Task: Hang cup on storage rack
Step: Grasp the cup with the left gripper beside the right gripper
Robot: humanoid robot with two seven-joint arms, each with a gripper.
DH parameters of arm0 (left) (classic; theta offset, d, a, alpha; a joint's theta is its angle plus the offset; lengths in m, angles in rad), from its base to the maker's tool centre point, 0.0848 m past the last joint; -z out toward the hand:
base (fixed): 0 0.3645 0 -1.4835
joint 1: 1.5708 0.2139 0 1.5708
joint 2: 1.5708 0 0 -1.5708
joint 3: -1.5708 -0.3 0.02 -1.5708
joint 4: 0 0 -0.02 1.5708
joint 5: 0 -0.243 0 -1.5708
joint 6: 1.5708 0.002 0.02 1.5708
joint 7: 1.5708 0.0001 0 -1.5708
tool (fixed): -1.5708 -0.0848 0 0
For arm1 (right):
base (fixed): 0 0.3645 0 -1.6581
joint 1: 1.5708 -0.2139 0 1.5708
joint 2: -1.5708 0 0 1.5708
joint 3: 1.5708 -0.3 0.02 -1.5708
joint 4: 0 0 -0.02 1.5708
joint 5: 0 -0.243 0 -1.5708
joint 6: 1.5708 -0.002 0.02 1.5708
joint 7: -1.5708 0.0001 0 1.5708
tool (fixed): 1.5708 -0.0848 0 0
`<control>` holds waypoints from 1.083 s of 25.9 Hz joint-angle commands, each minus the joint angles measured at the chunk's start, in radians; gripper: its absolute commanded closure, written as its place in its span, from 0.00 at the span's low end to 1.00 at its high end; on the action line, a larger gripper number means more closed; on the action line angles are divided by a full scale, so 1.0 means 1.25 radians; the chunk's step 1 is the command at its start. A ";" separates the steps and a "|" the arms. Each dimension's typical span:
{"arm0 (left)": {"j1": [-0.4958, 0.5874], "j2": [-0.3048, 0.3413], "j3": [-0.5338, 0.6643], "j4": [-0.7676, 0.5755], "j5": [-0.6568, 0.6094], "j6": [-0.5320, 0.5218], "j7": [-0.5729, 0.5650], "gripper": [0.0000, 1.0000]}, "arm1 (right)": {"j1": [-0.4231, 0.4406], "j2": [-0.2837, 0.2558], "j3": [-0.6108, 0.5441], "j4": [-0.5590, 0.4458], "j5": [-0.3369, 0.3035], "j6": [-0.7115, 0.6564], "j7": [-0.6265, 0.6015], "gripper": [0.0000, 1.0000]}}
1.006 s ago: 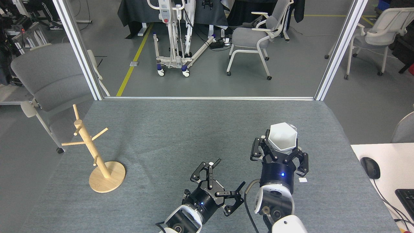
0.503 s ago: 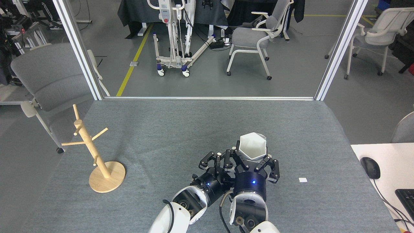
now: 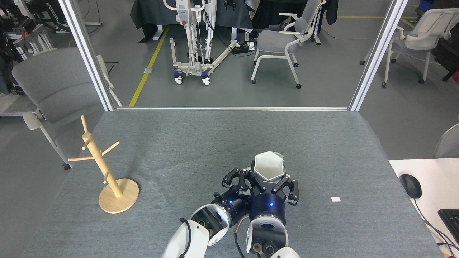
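- Nearest to me, my two arms come up side by side from the bottom edge, wrists almost touching, which I judge suits passing the cup from one to the other near the middle of the table (image 3: 186, 143).
- My right gripper (image 3: 269, 177) pinches the cup (image 3: 269, 166) from below, its dark fingers wrapped around the lower sides so the mouth faces up and away from me.
- My left gripper (image 3: 238, 179) sits just beside it on the left, fingers spread and closing on nothing; whether a fingertip already touches the cup wall I cannot tell.
- The cup is matte white with a hexagonal rim and flat angular facets; its inside is empty, and I see no handle from this angle.
- Off to the right, a small white scrap (image 3: 336, 199) lies alone on the grey cloth.
- Further left, well apart from both grippers, stands the storage rack (image 3: 104, 168): a pale wooden post on a round base, its pegs bare and slanting upward. I judge the left arm is better placed to reach it, which would explain the handover.
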 commanded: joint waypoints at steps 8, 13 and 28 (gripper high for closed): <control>-0.007 0.000 0.003 0.037 0.002 0.031 -0.002 0.41 | 0.006 0.026 0.010 0.001 0.006 -0.006 0.000 1.00; -0.007 0.002 0.006 0.039 0.002 0.023 0.000 1.00 | 0.001 0.026 0.009 0.021 0.006 -0.005 -0.001 1.00; -0.008 0.006 0.007 0.039 0.001 0.025 0.000 1.00 | 0.006 0.028 0.007 0.042 0.006 -0.005 -0.003 0.38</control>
